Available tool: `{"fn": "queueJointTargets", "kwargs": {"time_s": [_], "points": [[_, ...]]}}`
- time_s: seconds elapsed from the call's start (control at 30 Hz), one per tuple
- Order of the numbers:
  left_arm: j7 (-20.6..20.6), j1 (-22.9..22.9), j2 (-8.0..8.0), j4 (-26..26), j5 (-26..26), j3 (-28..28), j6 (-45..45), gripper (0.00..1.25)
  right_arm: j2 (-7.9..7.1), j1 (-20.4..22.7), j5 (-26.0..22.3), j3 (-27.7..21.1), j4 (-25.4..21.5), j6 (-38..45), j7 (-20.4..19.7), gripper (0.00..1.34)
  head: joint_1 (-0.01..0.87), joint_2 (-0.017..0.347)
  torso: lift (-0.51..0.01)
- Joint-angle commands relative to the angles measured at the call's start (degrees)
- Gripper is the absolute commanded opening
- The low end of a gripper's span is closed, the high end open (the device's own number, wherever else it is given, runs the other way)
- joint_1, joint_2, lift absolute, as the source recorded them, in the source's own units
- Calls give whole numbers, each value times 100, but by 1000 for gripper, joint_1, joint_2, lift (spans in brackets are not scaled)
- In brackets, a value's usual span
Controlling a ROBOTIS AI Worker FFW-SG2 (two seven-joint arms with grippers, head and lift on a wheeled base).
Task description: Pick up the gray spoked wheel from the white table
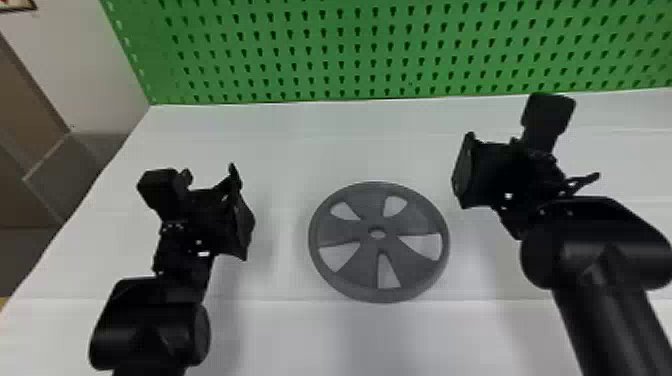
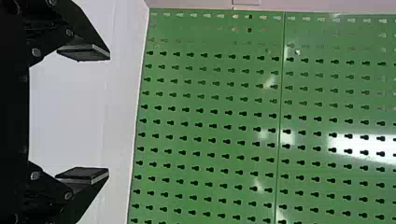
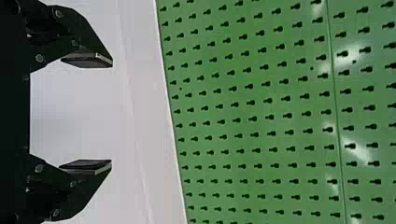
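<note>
"Where to find the gray spoked wheel [image 1: 372, 207]?"

"Flat on the white table [image 1: 345, 335], right in the middle, between both grippers. Touching just the table."

"What kind of wheel?"

"Round, with five fat spokes, five gaps with white peeking up through them, and one small hole in the center."

"And the left gripper [image 1: 220, 210]?"

"Over the table, on the left side of the wheel, apart from it. Fingers [image 2: 84, 52] spread wide, like an open mouth, with white table in the space between."

"Same with the right gripper [image 1: 495, 172]?"

"Yes, spread wide too! Over the table, on the right side of the wheel and a bit farther toward the back. Near the wheel, but apart from it. Flat black pads [image 3: 86, 165] facing each other across a big space."

"Anything behind the table?"

"A big green board [image 1: 350, 50], standing up along the back edge, with rows and rows of little dark holes. Shiny spots on it in both wrist views. Off to the left, a pale wall [image 1: 95, 75], with the corner of a frame [image 1: 17, 6] up high."
</note>
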Motion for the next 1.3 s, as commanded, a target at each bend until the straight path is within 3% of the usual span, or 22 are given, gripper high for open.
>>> {"fn": "queueJointTargets", "kwargs": {"time_s": [0.0,0.3,0.4,0.5,0.63,0.77,1.0,1.1,1.27], "points": [[0,8,0,0,0,9,-4,873,-28,-258,261,65,-454,1065,-227,847,784,129,-64],[0,-1,0,0,0,0,-13,871,-265,-1243,217,364,-603,3561,-271,847,784,129,-64],[0,-1,0,0,0,0,-13,873,-142,-1498,313,224,-506,4132,-271,847,784,129,-64],[0,8,0,0,9,9,-13,873,-186,-1638,278,294,-392,4238,-271,847,784,129,-64],[0,8,0,0,9,0,-22,873,-195,-2060,-346,-14,153,4862,-271,847,784,129,-64],[0,-1,0,0,9,-18,-22,871,-160,-2315,-319,-84,487,5248,-271,847,784,129,-64],[0,8,0,0,0,-27,-22,873,-362,-2675,-1304,-304,1418,5468,-306,847,784,129,-64],[0,8,9,0,-26,-35,-22,873,-459,-2860,-1717,-242,1717,5723,-631,847,784,129,-64],[0,-1,9,0,-53,-44,-22,873,-520,-3106,-1849,4,2069,5890,-868,847,784,129,-64]]}}
